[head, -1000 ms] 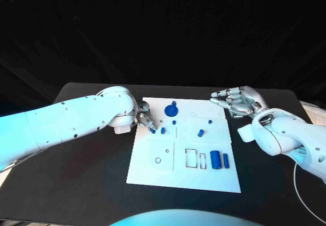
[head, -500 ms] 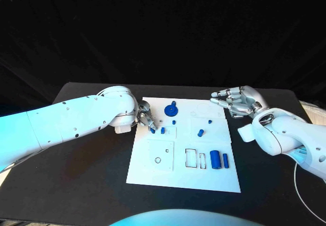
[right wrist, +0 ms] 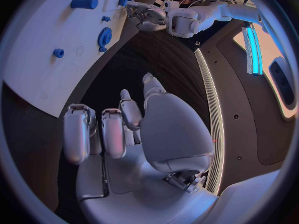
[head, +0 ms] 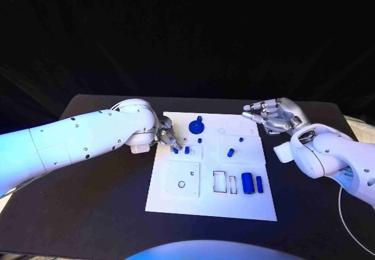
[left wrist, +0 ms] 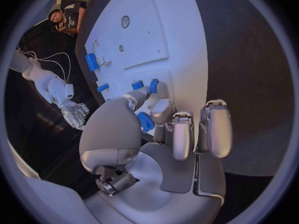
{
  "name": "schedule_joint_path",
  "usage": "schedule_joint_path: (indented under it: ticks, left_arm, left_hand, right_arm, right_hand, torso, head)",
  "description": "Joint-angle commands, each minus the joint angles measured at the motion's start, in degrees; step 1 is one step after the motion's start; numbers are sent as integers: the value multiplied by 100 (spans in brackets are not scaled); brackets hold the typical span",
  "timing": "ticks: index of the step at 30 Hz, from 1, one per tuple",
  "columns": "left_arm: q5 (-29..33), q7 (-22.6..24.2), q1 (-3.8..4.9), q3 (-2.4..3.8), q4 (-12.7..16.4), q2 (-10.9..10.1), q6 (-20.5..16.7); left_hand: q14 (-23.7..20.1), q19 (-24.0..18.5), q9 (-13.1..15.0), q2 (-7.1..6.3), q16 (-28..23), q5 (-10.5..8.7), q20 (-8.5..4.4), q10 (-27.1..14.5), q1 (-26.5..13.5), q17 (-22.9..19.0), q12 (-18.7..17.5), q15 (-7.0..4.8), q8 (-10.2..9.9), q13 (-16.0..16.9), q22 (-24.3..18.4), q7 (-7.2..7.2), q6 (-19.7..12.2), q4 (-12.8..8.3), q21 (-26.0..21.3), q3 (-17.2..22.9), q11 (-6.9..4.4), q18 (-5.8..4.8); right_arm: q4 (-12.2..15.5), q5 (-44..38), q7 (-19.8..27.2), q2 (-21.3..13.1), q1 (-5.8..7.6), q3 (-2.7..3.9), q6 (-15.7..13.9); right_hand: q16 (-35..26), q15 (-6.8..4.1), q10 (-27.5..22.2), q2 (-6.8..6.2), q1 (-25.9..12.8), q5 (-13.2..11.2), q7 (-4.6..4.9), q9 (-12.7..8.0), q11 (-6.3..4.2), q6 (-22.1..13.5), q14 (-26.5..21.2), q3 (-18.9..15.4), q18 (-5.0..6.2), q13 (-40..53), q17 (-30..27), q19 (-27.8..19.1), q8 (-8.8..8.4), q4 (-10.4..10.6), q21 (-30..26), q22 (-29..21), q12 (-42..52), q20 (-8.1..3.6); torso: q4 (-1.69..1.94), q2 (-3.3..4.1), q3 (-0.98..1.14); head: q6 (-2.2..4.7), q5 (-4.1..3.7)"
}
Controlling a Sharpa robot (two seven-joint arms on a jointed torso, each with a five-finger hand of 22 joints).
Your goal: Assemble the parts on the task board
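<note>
Head view: the board (head: 209, 187) lies mid-frame on the bench (head: 94, 216). The left hand (head: 166, 137) hovers over a small blue part (head: 176, 151) at its upper left edge. The right hand (head: 271, 117), upper right, hangs empty, fingers loosely curled apart.

Left wrist view: fingers (left wrist: 163, 110) hover over a blue part (left wrist: 152, 86) on the board.

Right wrist view: a gear (right wrist: 104, 37) lies on the board.

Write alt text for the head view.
The left hand hovers over small blue parts at the left edge of the white task board. The right hand hovers, holding nothing, off its far right corner. More parts lie on the board, including a gear.
</note>
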Motion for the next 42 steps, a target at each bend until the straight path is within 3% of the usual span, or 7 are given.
schedule_joint_path:
  ticks: [1,11,15,21,30,34,42]
  left_arm:
    - [-72,-57,-22,-17,-10,-1,214]
    - [-164,-72,-21,-16,-45,12,252]
    - [-164,-71,-21,-16,-54,15,254]
    - [-104,-53,-22,-16,-59,18,134]
    - [561,118,-24,-12,8,-61,-655]
    - [934,259,-25,-11,40,-152,-1077]
    - [1217,659,-27,-10,114,-354,-1581]
  left_hand:
    - [602,266,-14,-7,18,-18,-43,-14,-180,1509,19,-25,-36,-2,977,40,50,111,26,-188,46,-63]
    - [602,283,-43,106,18,-15,-41,5,-423,1509,41,-24,-42,34,1012,35,101,390,56,-774,45,-72]
    - [602,288,-48,132,18,-14,-41,16,-438,1509,53,-24,-38,51,1021,32,114,442,64,-916,43,-74]
    - [602,292,-53,166,18,-10,-42,29,-454,1509,72,-25,-36,76,1030,29,125,511,69,-1065,41,-76]
    - [602,313,-61,152,18,-18,-56,63,-550,1509,111,-41,-20,129,1066,9,152,753,108,-1599,22,-86]
    - [602,360,-46,263,18,-485,-79,112,-726,1509,178,-64,29,202,1142,-15,178,930,216,-2212,0,-113]
    - [602,279,-28,334,18,-496,-83,-80,-599,1509,-96,-59,34,-119,1028,28,-1,922,-9,-2593,30,-60]
  right_arm:
    - [14,-19,108,0,-3,0,31]
    - [40,20,125,10,-3,0,49]
    - [28,22,127,23,-4,0,53]
    - [2,23,126,36,-4,0,57]
    - [-39,26,125,62,-5,0,65]
    - [-55,33,122,78,-8,0,76]
    - [-66,36,126,93,-26,0,82]
  right_hand:
    - [-47,8,-37,53,-42,71,-7,9,18,5,370,-59,-21,-26,530,-31,7,-5,-31,-8,-32,8]
    - [-79,9,-56,53,-84,146,-7,8,18,-1,361,-99,-15,-53,495,-47,5,7,-49,-37,-67,9]
    - [-79,9,-56,53,-84,146,-7,8,18,-1,361,-99,-15,-53,495,-47,5,7,-49,-37,-67,9]
    - [-90,9,-59,55,-89,153,-7,8,19,-2,358,-102,-12,-58,482,-54,4,9,-57,-51,-74,9]
    - [-90,9,-59,55,-89,153,-7,8,19,-2,358,-102,-12,-58,482,-54,4,9,-57,-51,-74,9]
    - [-90,9,-60,61,-95,161,-7,8,19,-3,358,-105,-10,-59,483,-58,4,13,-62,-59,-75,9]
    - [-88,9,-58,67,-97,167,-7,8,19,-4,359,-106,-12,-57,486,-55,4,14,-59,-53,-71,9]
  torso:
    - [-3,1,1]
    - [31,-14,-4]
    - [7,-12,-2]
    - [16,-8,-4]
    - [21,-5,-7]
    - [9,0,0]
    - [10,-1,-1]
  head:
    - [-11,7]
    - [-29,-3]
    - [-18,3]
    - [4,-5]
    - [23,0]
    - [46,0]
    - [67,-50]
